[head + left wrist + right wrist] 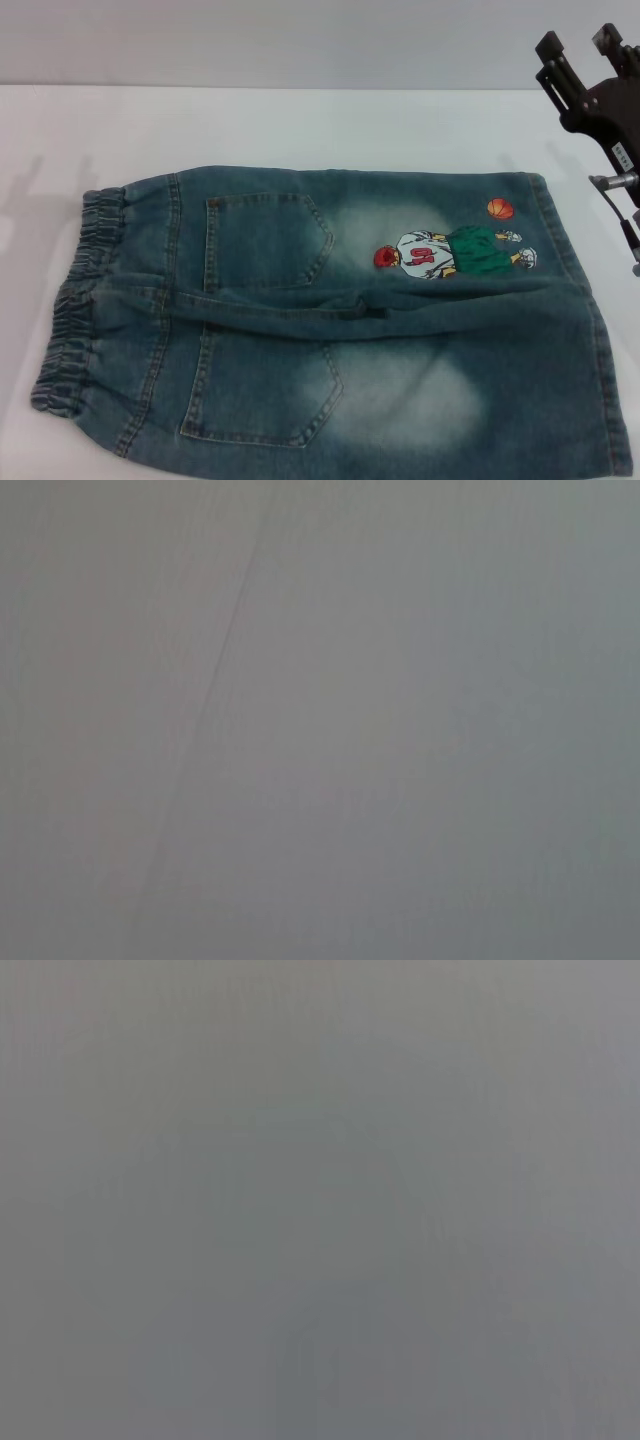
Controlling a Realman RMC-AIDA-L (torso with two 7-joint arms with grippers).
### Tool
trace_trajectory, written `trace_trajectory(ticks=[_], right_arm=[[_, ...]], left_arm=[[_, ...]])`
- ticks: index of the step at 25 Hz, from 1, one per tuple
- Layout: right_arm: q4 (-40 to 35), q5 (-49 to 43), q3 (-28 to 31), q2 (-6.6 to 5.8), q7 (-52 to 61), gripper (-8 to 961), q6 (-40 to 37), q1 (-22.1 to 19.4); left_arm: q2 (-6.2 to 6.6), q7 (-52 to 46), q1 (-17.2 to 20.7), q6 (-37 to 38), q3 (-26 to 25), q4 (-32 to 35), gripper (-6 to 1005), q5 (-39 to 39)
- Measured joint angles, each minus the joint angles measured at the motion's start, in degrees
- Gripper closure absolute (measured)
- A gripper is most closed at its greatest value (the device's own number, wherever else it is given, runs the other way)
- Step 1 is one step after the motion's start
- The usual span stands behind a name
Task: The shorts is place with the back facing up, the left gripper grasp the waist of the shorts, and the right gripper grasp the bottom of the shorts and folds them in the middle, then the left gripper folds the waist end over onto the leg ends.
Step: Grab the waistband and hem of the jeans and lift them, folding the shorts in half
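Observation:
Blue denim shorts (pixel 330 330) lie flat on the white table (pixel 300 120), back pockets facing up. The elastic waist (pixel 72 300) is at the left and the leg ends (pixel 585 300) are at the right. The far leg carries a cartoon basketball-player print (pixel 450 252). My right gripper (pixel 578 42) hangs above the table's far right, beyond the leg ends, open and holding nothing. My left gripper is out of the head view. Both wrist views are plain grey and show neither the shorts nor any fingers.
Bare white table surface runs along the far side of the shorts and to their left. The shorts' near edge reaches the bottom of the head view. A cable (pixel 628 225) hangs from the right arm at the right edge.

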Motion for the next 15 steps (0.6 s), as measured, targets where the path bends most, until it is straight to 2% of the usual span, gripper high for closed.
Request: trace_trajectory(ticks=[15], right_arm=[[0.1,0.0,-0.3,0.10,0.0,239,0.0,0.1]], left_arm=[[0.00,-0.1,-0.5,-1.8,0.3,0.5,330,-0.1]])
